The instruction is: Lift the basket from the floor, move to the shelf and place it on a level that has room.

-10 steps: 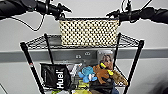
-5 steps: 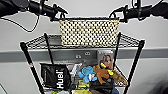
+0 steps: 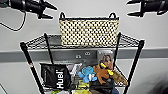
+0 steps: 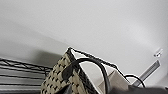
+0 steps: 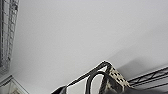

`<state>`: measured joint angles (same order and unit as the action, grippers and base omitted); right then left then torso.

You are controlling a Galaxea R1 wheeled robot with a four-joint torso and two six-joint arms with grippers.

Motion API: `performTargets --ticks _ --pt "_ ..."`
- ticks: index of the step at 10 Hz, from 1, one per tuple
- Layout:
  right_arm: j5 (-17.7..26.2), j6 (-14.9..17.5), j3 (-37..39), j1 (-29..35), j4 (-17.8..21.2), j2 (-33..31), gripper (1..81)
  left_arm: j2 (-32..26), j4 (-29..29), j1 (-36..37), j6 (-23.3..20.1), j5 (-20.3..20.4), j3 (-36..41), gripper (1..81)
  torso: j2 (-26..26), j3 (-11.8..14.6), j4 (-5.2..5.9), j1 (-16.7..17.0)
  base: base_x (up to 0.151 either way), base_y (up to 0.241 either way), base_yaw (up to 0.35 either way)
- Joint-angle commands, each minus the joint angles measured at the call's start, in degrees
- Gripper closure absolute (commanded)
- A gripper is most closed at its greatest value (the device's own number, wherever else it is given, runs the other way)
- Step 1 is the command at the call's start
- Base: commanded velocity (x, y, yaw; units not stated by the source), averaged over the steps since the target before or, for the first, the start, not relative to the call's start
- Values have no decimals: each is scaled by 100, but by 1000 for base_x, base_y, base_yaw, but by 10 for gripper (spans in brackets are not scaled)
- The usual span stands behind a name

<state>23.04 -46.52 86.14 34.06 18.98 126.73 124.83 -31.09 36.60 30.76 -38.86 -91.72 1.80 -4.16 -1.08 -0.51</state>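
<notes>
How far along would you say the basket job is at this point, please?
Nearly finished. Done: the basket sits on the shelf's top level, above the tier of toys. In hand: the left gripper and right gripper hang open, clear of its handles. Left: nothing visible beyond pulling away.

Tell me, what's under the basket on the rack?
The basket sits on the top wire level. Below it lie a black Huel bag, a blue plush toy and a brown one. Things behind them are hidden.
</notes>
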Motion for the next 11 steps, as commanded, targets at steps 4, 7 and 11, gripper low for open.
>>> performTargets --ticks 4,7,11 --pt "473 -6 -1179 781 9 -1348 10 -1345 58 994 -8 -543 1041 10 0 0 0 0 0 0 0" --pt "957 3 -1434 685 -149 -2097 10 -2084 68 1011 -254 -983 1297 10 0 0 0 0 0 0 0" --pt "1449 187 -1610 483 -290 -2896 10 -2962 260 977 -650 -1676 1332 10 2 2 0 4 0 0 0"
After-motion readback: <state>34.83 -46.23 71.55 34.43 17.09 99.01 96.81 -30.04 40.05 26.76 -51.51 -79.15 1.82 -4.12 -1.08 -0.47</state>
